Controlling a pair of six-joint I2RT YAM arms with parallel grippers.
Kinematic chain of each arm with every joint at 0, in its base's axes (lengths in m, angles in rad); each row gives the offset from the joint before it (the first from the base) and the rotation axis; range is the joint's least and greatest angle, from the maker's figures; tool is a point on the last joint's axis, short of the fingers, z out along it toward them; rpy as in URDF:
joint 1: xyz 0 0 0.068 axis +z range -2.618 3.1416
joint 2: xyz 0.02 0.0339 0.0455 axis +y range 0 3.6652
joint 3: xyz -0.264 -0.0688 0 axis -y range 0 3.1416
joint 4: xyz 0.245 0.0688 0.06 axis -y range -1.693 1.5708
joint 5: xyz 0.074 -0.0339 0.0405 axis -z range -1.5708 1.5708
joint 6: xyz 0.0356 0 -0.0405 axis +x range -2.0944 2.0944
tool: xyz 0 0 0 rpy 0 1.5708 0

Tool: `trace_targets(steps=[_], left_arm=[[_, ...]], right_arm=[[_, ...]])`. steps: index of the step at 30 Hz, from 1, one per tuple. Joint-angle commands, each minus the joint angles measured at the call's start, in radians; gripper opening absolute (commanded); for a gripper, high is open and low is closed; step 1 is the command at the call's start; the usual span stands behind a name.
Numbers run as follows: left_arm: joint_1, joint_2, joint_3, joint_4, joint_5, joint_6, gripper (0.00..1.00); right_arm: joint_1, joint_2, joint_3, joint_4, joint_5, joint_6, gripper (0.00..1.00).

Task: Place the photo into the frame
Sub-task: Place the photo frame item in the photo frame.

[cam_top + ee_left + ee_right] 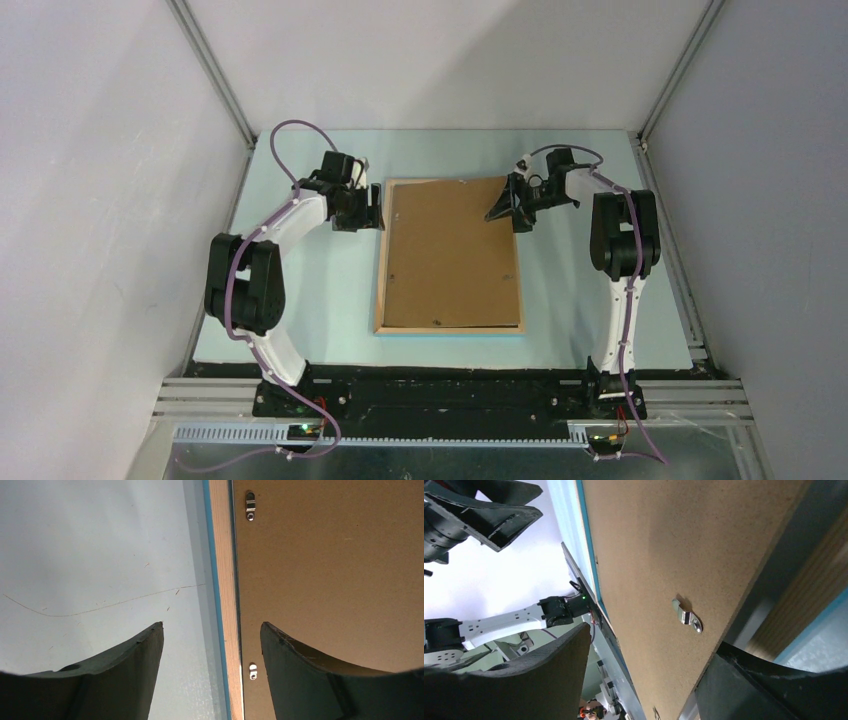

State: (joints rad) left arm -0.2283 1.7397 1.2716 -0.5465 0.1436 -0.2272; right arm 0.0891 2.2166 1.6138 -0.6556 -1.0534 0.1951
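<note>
My left gripper (212,627) and right gripper (654,640) gape wide, gripping nothing, at the upper corners of the frame (381,260).
Left straddles the pale wooden left rail, right the right edge. It lies face down at the top view's centre, long axis top to bottom, filled by a matte brown backing board (450,255) with small metal clips (687,616).

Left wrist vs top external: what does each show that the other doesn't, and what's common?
Left wrist only: two metal clips legible on the backing board beside the frame's left rail, and a hairline scratch on the table. Top external only: the whole frame outline, and the right gripper open at its far right corner. Both: frame lying back up, backing board in it, left gripper open astride the left rail. No photo visible in either.
</note>
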Motion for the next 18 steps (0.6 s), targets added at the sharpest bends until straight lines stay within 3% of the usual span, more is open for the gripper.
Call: trace_targets(steps=[1, 18], left_arm=[[0.007, -0.044, -0.001, 0.022, 0.020, 0.014, 0.75], [0.009, -0.047, -0.002, 0.023, 0.023, 0.012, 0.76]], right_arm=[[0.011, 0.003, 0.034, -0.045, 0.040, -0.034, 0.73], [0.058, 0.026, 0.080, -0.051, 0.078, -0.021, 0.75]])
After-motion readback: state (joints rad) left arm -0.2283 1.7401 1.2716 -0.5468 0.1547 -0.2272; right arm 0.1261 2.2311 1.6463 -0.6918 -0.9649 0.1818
